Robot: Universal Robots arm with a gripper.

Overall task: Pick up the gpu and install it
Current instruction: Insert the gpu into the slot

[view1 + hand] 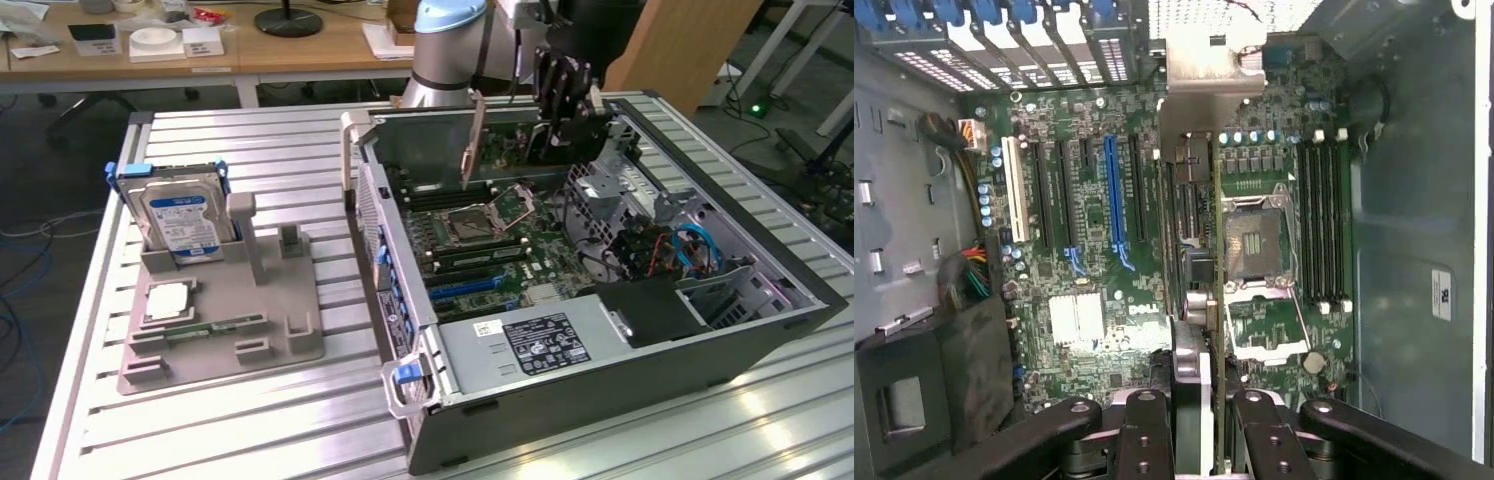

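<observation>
The gpu [558, 118] is a thin dark card with a narrow silvery bracket [473, 145] at one end. It hangs upright above the back part of the open computer case [747, 330], over the green motherboard [514, 250]. My gripper [563, 72] is shut on the card's upper edge. In the wrist view the gpu [1194, 250] appears edge-on between my fingers [1154, 430], and my gripper [1206, 435] is clamped on it. The card's bracket [1204, 80] points toward the case's rear slot covers. The card hovers between the blue expansion slot [1116, 200] and the CPU socket [1254, 240].
A grey fixture tray [267, 300] on the exterior view's left carries an upright hard drive [180, 222], a green memory stick [214, 328] and a small square chip [167, 300]. The power supply [534, 345] fills the case's near end. Memory slots [1324, 220] and a cable bundle [969, 270] flank the board.
</observation>
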